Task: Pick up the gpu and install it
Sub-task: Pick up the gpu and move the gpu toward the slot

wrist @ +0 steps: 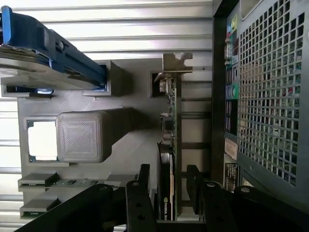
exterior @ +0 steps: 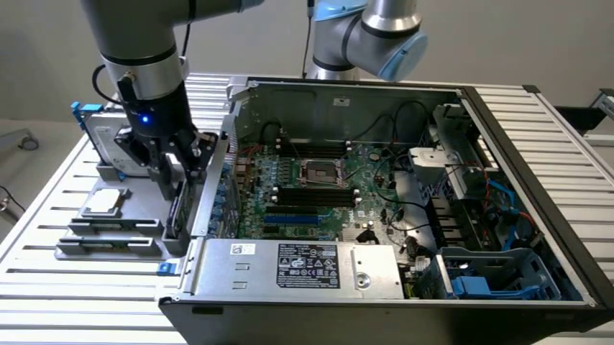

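Blocking much of the gpu [exterior: 175,214] in the exterior view, the end effector [exterior: 175,188] hangs low over the grey holder [exterior: 125,250] just beside the open computer case [exterior: 508,144]. Below the fingers the card reads as a thin dark strip; its bracket end is hidden behind the end effector and arm. Labels and board detail there are too small to make out.

Wrist view: the gpu [wrist: 170,130] is seen edge-on, standing on its long edge in a slot of the holder [wrist: 135,140]. The grey metal bracket is plain at one end, and the other end is cut off by the end effector [wrist: 169,181]. One finger [wrist: 144,176] stands on the black shroud side and the other on the green board side. A thin gap shows on each side, so the jaws stand wide and straddle the card without gripping it.

Orientation: the long axis runs parallel to the case's perforated wall [wrist: 270,96]. The bracket end points toward the holder's hard drive end. The shroud faces away from the case, toward a raised grey block [wrist: 79,136].

Also in the holder: the blue-framed hard drive [exterior: 96,136] [wrist: 43,53], partly cut off in the wrist view. The square silver chip [exterior: 106,203] [wrist: 42,140] is half covered by the block there. Two memory sticks [exterior: 108,236] [wrist: 63,182] also sit there. Holder and case sit on a slatted metal surface [exterior: 57,287].
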Controlling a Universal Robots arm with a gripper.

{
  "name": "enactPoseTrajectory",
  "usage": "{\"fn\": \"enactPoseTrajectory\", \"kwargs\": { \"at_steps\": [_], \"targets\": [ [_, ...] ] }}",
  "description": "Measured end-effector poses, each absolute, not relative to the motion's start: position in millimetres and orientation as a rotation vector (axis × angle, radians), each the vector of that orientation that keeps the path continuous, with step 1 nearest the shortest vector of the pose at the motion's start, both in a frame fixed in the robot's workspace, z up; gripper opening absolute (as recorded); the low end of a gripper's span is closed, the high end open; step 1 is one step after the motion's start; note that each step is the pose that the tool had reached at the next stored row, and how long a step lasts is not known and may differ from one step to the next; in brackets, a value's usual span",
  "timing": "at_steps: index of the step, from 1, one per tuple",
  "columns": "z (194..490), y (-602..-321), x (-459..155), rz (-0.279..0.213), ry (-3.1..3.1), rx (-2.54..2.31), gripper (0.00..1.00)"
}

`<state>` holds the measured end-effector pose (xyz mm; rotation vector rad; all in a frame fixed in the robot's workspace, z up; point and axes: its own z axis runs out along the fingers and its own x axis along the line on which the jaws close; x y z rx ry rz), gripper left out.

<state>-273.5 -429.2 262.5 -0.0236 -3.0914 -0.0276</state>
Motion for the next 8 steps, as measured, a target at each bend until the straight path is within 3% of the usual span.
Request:
{"fn": "enactPoseTrajectory", "kwargs": {
  "at_steps": [8],
  "targets": [
    [260.0,-429.1,-274.1,-0.022,-3.092,-0.024,0.44]
  ]
}}
